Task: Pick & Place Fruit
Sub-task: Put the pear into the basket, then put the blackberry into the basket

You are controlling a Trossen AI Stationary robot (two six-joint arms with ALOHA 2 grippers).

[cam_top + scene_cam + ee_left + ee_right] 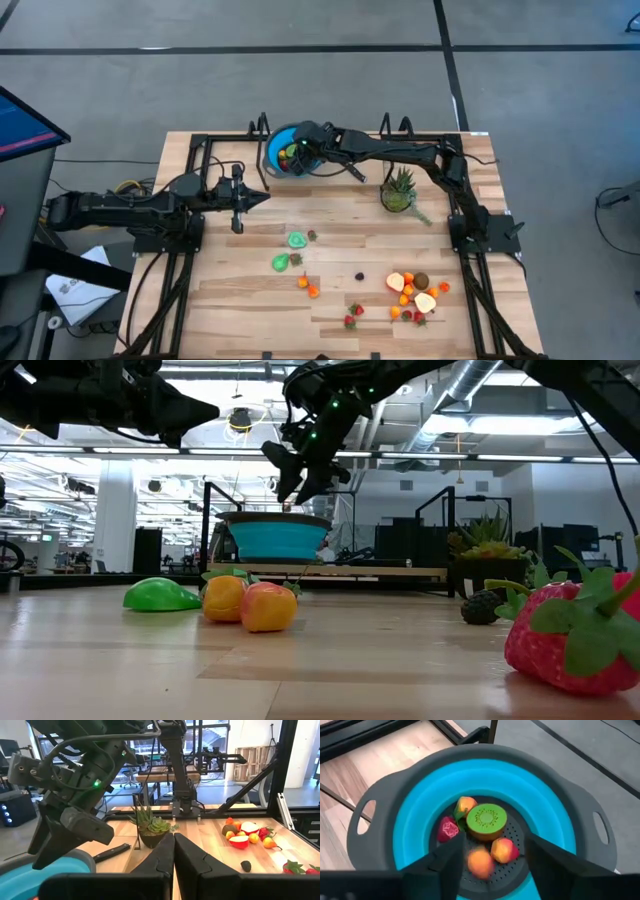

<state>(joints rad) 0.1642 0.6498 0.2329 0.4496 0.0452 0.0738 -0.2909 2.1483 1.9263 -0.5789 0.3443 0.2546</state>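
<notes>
My right gripper (492,845) hangs open above the blue bowl (410,827), which stands near the table's far edge (275,150). In the bowl lie a cut kiwi (486,821), a strawberry (447,829) and two peach-coloured pieces (504,850). A blurred orange piece (481,862) shows between the fingers, touching neither. More fruit lies on the table: lime (297,240), pear (281,262), orange pieces (308,287), strawberries (352,315), and a cluster near the right (415,295). My left gripper (258,198) is shut and holds nothing, left of the bowl.
A spiky green potted plant (398,190) stands right of the bowl, under my right arm. The bowl's handles are grey loops. Black frame rails (200,150) run along the table's left, far and right sides. Bare wood lies between the bowl and the fruit.
</notes>
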